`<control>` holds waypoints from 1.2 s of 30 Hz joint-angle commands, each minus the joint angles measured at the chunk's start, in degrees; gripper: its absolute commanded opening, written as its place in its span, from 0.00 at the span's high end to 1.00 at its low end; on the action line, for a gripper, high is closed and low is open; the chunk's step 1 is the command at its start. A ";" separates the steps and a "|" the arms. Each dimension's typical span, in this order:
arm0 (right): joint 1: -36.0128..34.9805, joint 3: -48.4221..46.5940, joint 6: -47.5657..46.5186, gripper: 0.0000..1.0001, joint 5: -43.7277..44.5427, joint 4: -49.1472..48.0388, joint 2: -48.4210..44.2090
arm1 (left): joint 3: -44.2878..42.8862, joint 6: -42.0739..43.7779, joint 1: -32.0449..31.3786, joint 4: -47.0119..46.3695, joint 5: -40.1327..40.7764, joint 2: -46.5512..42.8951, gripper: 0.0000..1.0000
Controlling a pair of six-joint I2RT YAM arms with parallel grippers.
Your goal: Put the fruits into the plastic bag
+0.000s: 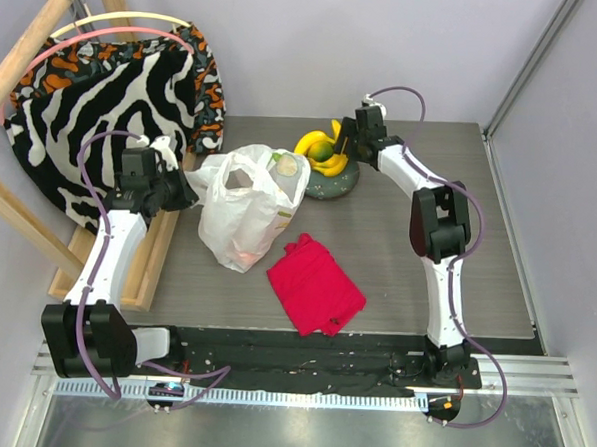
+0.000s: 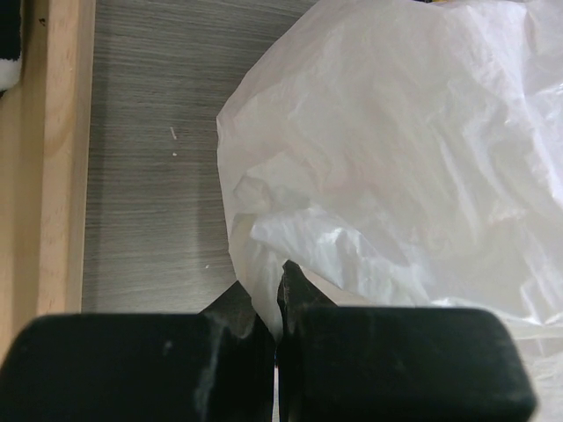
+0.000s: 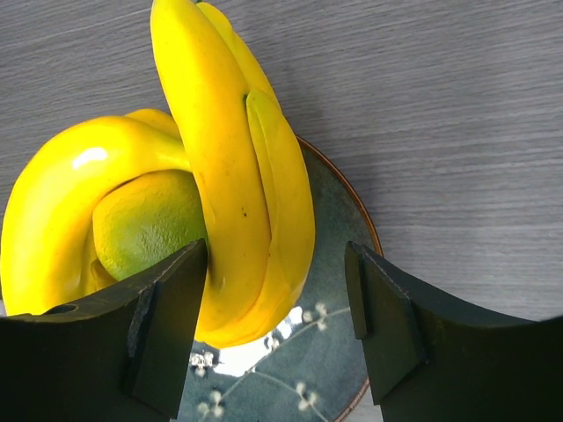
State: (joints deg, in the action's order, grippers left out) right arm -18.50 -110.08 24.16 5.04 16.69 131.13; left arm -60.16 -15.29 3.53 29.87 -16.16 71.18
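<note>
The white plastic bag [image 1: 247, 209] stands open on the table; round shapes show at its mouth and a reddish tint shows through low down. My left gripper [image 1: 187, 193] is shut on the bag's left edge; in the left wrist view the film [image 2: 396, 158] is pinched between the closed fingertips [image 2: 295, 286]. Yellow bananas [image 1: 315, 144] and a green fruit [image 1: 326, 155] lie on the dark plate [image 1: 333, 185]. My right gripper [image 1: 345, 138] is open over them. In the right wrist view the bananas [image 3: 229, 176] stand between the jaws, against the left finger [image 3: 167, 308], with the green fruit [image 3: 145, 220] beside them.
A red folded cloth [image 1: 315, 284] lies in front of the bag. A zebra-striped fabric [image 1: 114, 104] hangs on a wooden rack [image 1: 48, 30] at the back left, with a wooden frame [image 2: 53, 158] along the table's left side. The plate's rim [image 3: 365, 229] is near the right finger.
</note>
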 commanded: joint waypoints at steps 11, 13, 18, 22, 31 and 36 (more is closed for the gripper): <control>-0.48 -5.32 3.70 0.37 1.82 -1.66 4.05 | 0.04 1.23 0.34 -0.95 0.52 -2.01 1.00; -0.40 -4.53 3.70 0.44 2.78 -1.75 3.61 | -0.04 1.23 0.25 -0.86 0.52 -1.92 1.00; -0.40 -2.25 3.61 0.58 5.68 -1.92 1.59 | 0.13 1.23 0.25 -0.77 0.78 -2.27 1.00; -0.48 -0.14 3.44 0.65 7.35 -1.92 -0.35 | 0.04 1.31 0.34 -0.60 0.96 -2.53 1.00; -0.39 7.15 0.63 0.70 14.82 -2.01 -6.49 | 0.31 1.31 0.34 -0.51 0.96 -3.06 1.00; -0.31 8.92 0.10 0.71 16.05 -1.92 -8.52 | 0.40 1.14 0.34 -0.60 1.04 -3.15 1.00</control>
State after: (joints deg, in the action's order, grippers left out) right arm -19.05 -102.39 25.71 16.75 15.38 127.94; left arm -59.83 -14.57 3.53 30.11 -15.53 69.69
